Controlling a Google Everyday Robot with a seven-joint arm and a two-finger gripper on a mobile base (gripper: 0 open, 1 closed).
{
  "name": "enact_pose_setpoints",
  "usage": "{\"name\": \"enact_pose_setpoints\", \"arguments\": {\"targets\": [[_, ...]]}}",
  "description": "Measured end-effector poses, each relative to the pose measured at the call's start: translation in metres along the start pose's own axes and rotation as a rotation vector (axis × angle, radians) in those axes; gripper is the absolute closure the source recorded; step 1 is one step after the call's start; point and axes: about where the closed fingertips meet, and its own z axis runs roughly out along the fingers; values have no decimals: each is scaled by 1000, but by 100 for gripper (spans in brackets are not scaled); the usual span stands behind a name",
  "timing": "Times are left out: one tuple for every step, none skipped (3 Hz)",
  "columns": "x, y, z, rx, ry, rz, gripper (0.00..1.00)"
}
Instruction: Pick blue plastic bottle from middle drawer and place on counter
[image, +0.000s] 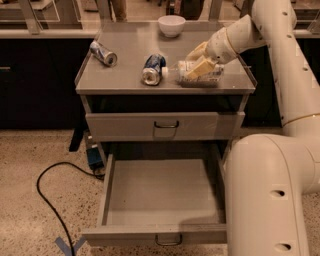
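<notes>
The blue plastic bottle (212, 77) lies on its side on the counter (125, 75), at the front right, with its white cap pointing left toward a can. My gripper (199, 64) reaches in from the right and sits over the bottle, with its yellowish fingers (201, 70) closed around the bottle's middle. The middle drawer (162, 192) is pulled fully out below and its grey floor is bare.
Two blue-and-silver cans lie on the counter, one at the left (103, 53) and one at the middle (152, 69) beside the bottle's cap. A white bowl (171, 25) stands at the back. The upper drawer (165, 125) is closed. My white body (270, 195) stands right of the drawer. A black cable (47, 200) crosses the floor.
</notes>
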Motion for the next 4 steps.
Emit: {"name": "enact_pose_setpoints", "arguments": {"targets": [[-8, -14, 5, 30, 13, -45, 100], [-5, -18, 12, 34, 12, -42, 100], [11, -11, 21, 2, -8, 41, 100], [8, -12, 18, 2, -8, 41, 100]]}}
